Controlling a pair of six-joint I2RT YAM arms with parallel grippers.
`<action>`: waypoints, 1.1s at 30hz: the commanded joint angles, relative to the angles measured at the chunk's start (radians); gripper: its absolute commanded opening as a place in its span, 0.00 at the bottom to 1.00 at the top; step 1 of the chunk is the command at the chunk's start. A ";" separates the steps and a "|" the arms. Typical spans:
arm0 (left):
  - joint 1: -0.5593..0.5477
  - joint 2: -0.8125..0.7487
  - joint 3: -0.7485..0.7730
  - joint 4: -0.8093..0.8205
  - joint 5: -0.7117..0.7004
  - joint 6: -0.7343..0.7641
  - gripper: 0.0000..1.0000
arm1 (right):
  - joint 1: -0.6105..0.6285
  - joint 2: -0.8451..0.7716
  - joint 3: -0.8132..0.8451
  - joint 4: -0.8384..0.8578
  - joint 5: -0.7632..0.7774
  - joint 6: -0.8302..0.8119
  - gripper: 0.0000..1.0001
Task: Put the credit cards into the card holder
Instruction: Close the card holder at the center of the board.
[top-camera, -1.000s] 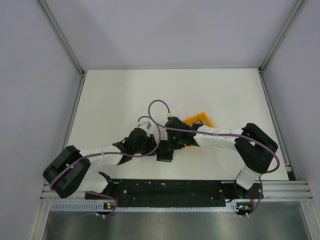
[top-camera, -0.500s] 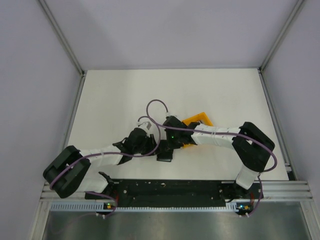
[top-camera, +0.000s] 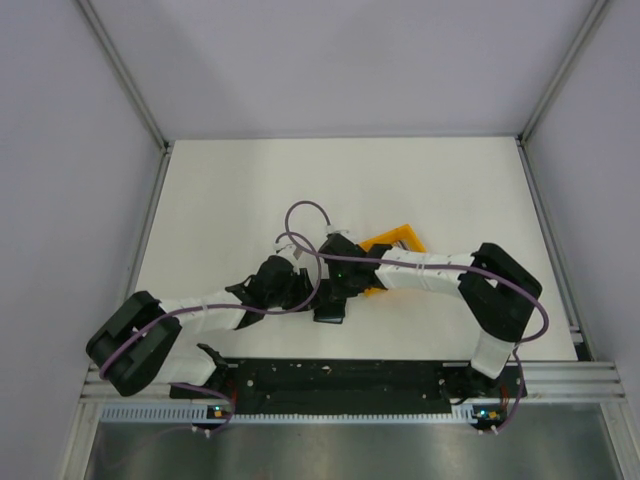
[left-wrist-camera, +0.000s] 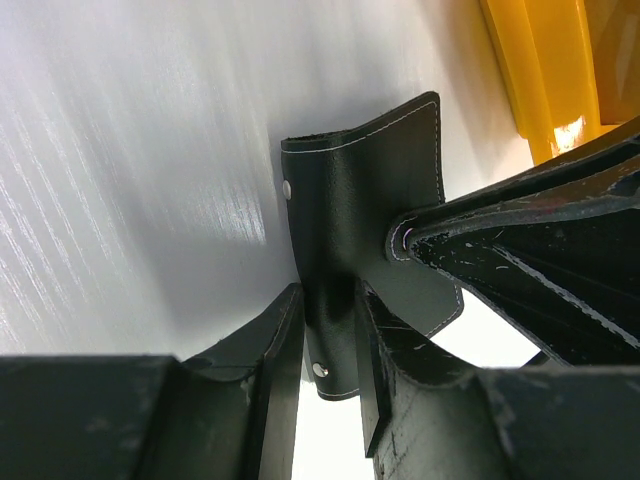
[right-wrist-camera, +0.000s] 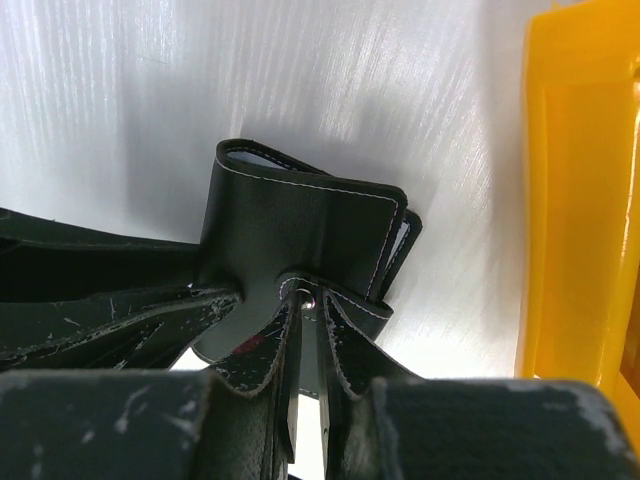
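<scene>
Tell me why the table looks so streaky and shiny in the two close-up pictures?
Left wrist: light glares in streaks off the white table, with a bright spot on the orange bin. Right wrist: same streaks, plus a grey shadow beside the card holder. Top external: even light, no glare.

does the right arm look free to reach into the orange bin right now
Probably not yet: the right gripper is shut on a flap of the card holder, which the left gripper also clamps, so it would have to let go first. The orange bin sits just beside it.
</scene>
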 joint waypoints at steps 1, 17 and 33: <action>-0.014 0.033 -0.015 -0.064 0.011 0.025 0.31 | 0.017 0.129 -0.043 -0.074 0.081 -0.025 0.08; -0.014 0.013 -0.012 -0.080 -0.009 0.013 0.33 | 0.049 -0.014 -0.069 -0.017 0.075 -0.069 0.11; -0.014 -0.017 0.052 -0.157 -0.052 0.045 0.39 | 0.057 -0.108 -0.231 0.042 0.057 -0.014 0.15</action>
